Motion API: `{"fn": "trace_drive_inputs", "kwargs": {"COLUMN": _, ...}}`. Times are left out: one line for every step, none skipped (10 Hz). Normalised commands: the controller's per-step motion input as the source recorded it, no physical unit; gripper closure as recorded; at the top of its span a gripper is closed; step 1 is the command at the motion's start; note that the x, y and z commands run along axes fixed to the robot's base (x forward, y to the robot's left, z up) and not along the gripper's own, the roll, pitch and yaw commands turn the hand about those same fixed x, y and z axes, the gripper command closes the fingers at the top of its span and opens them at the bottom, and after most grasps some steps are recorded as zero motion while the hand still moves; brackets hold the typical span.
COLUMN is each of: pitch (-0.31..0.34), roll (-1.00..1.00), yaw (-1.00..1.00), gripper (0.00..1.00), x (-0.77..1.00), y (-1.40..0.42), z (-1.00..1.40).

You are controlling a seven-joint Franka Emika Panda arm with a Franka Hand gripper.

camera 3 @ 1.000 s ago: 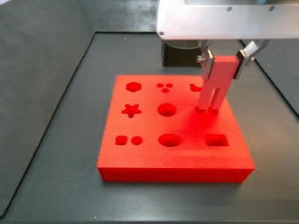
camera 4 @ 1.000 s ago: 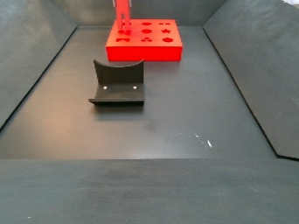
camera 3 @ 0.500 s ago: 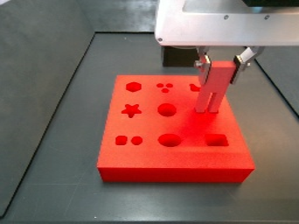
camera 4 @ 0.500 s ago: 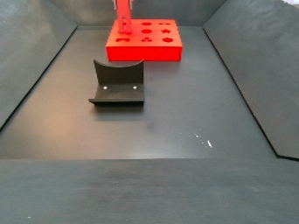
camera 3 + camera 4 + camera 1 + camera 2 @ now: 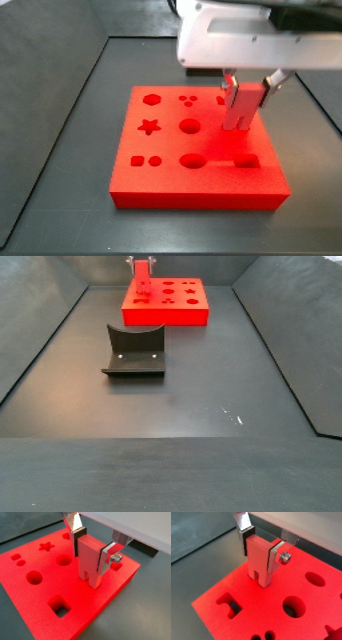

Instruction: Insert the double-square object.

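Observation:
My gripper (image 5: 93, 548) is shut on the double-square object (image 5: 89, 562), a slim red-salmon bar with a groove at its lower end. It hangs upright, its tip partly in the holes of the big red board (image 5: 40, 592) near the board's edge. In both wrist views the silver fingers (image 5: 246, 539) clamp its upper part. The bar also shows in a wrist view (image 5: 261, 564). In a side view the gripper (image 5: 249, 88) holds the bar (image 5: 242, 108) at the board's right part (image 5: 160, 180). In a side view the bar (image 5: 139, 274) stands at the board's left far corner (image 5: 167, 314).
The board has shaped holes: a star (image 5: 151, 127), round holes (image 5: 191, 126), a square hole (image 5: 60, 607). The dark fixture (image 5: 134, 352) stands on the dark floor in front of the board. Grey walls border the floor.
The gripper with the bar has moved slightly down toward the board; the bar's tip sits lower than a second ago.

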Motion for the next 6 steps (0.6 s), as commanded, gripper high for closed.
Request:
{"fn": "trace_drive_inputs", "kwargs": {"pitch": 0.050, "roll": -0.05, "yaw": -0.17, "gripper": 1.00, "x": 0.16, "y": 0.02, "z": -0.79}}
{"fn": "trace_drive_inputs", "kwargs": {"pitch": 0.051, "roll": -0.04, "yaw": -0.15, "gripper": 1.00, "x": 0.11, "y": 0.00, "z": -0.91}}
{"fn": "trace_drive_inputs", "kwargs": {"pitch": 0.050, "roll": -0.04, "yaw": -0.14, "gripper": 1.00, "x": 0.13, "y": 0.00, "z": -0.94}}
{"fn": "trace_drive_inputs", "kwargs": {"pitch": 0.050, "roll": -0.04, "yaw": -0.13, "gripper": 1.00, "x": 0.11, "y": 0.00, "z": -0.86}}
{"fn": "trace_drive_inputs", "kwargs": {"pitch": 0.034, "roll": 0.11, "yaw": 0.00, "gripper": 1.00, "x": 0.00, "y": -0.06, "z": -0.03}}
{"fn": "trace_drive_inputs", "kwargs": {"pitch": 0.000, "roll": -0.04, "yaw": 0.00, "gripper": 1.00, "x": 0.00, "y": 0.03, "z": 0.00}}
